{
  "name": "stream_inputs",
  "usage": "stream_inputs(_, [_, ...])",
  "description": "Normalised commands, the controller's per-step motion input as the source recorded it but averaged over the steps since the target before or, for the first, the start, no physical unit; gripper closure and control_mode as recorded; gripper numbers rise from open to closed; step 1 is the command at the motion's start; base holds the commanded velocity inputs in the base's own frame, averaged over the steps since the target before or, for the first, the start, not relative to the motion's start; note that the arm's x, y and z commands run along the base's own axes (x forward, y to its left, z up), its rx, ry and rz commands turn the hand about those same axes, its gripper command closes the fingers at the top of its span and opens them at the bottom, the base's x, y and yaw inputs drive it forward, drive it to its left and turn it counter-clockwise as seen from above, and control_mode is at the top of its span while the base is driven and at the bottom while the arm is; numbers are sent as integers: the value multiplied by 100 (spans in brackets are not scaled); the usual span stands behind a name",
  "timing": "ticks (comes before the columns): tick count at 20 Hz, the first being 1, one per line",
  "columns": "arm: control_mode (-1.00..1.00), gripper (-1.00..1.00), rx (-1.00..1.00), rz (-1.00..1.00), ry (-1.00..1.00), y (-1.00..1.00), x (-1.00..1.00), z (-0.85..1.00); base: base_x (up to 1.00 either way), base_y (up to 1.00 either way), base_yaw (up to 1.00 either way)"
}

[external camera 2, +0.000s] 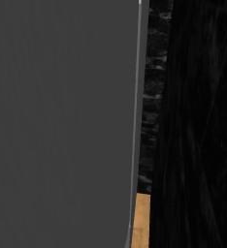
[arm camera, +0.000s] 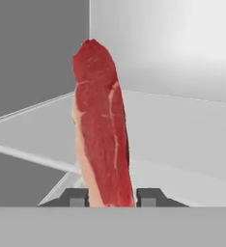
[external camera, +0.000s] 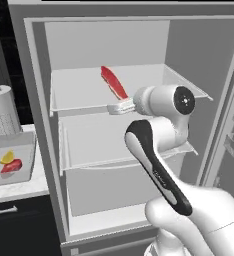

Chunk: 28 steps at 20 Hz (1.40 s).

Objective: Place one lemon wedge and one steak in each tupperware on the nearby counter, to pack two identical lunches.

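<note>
Fridge [external camera: 199,60] stands open ahead, white shelves bare, with one steak [external camera: 114,83] held in the gripper above the upper shelf [external camera: 79,95]. To the left the counter [external camera: 19,187] carries a paper-towel roll [external camera: 2,111] and a grey tupperware [external camera: 24,165], already holding a lemon wedge [external camera: 7,157] and a second steak [external camera: 11,166]. The arm reaches up and in, and the gripper [external camera: 120,106] holds the near end of that steak. In the hand view the steak [arm camera: 103,140] stands right between the two fingertips [arm camera: 76,197], which look pressed against its sides, nearly shut on its near end.

It reads as a light, soft, slick slab, likely to flop or slide if pinched at the very tip. The better hold seems a bit deeper on the meat, squeezing across its thin faces. Carry it slowly, I'd say, so it neither swings nor slips on the way to the counter.
</note>
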Motion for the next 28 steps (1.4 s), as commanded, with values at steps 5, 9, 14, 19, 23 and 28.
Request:
stream_inputs(5, [-100, 100, 7, -6, 3, 2, -100, -23, 0, 0, 0])
stream_inputs(9, [100, 100, 0, -3, 19, 26, -75, -47, -25, 11, -1])
stream_inputs(14, [100, 100, 0, 0, 0, 0, 0, 0, -100, 51, -5])
stream_inputs(19, [100, 100, 0, 0, 0, 0, 0, 0, -100, 78, -1])
stream_inputs(23, [100, 100, 0, 0, 0, 0, 0, 0, -58, 100, 0])
stream_inputs(28, [100, 100, 0, 0, 0, 0, 0, 0, 66, 100, -4])
